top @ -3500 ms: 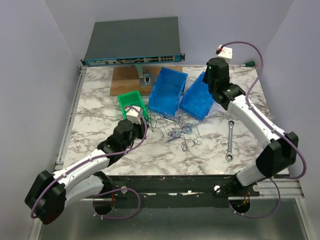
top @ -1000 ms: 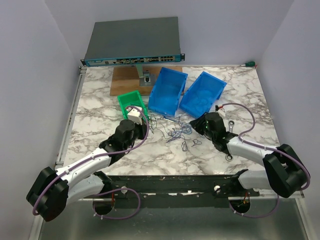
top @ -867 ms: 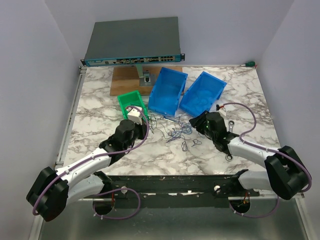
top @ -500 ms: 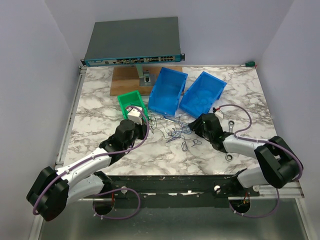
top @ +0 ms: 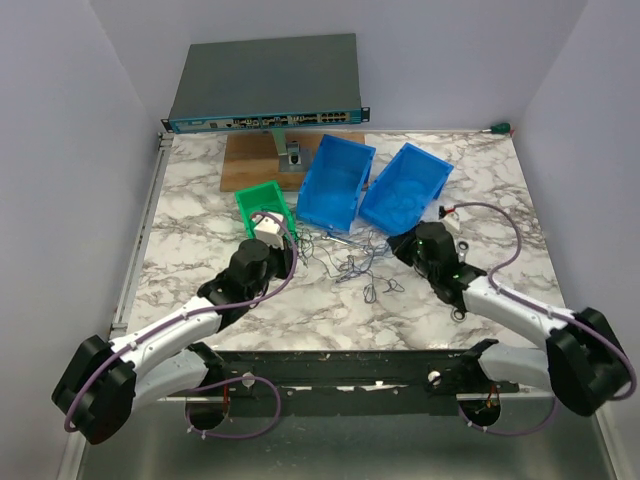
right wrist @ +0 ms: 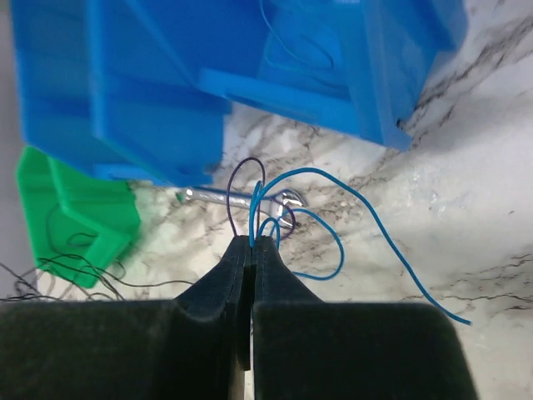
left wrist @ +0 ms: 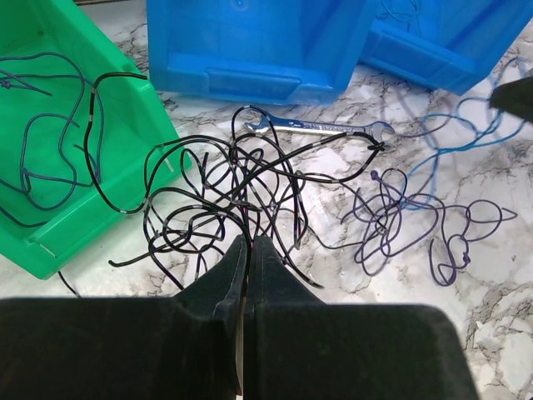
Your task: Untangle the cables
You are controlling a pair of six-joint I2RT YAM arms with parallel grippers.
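Observation:
The cables (top: 352, 266) lie as a thin tangle on the marble table in front of the blue bins. In the left wrist view, black cables (left wrist: 218, 187) form a clump at my fingertips, with purple cables (left wrist: 391, 218) and a blue cable (left wrist: 441, 137) to the right. My left gripper (left wrist: 247, 242) is shut with black cable strands at its tip; it shows in the top view (top: 288, 246) left of the tangle. My right gripper (right wrist: 252, 242) is shut on the blue cable (right wrist: 329, 218), with a purple strand beside it, at the tangle's right side (top: 398, 250).
A green bin (top: 262, 205) holding a few cables stands at the left. Two blue bins (top: 335, 180) (top: 408, 190) stand behind the tangle. A small silver wrench (left wrist: 316, 127) lies before them, and a larger wrench (top: 466, 244) by the right arm. A network switch (top: 265, 85) sits at the back.
The right arm came down from the back right to the tangle, shut on the blue cable and drew slightly right. The tangle shifted a little. The left arm barely moved.

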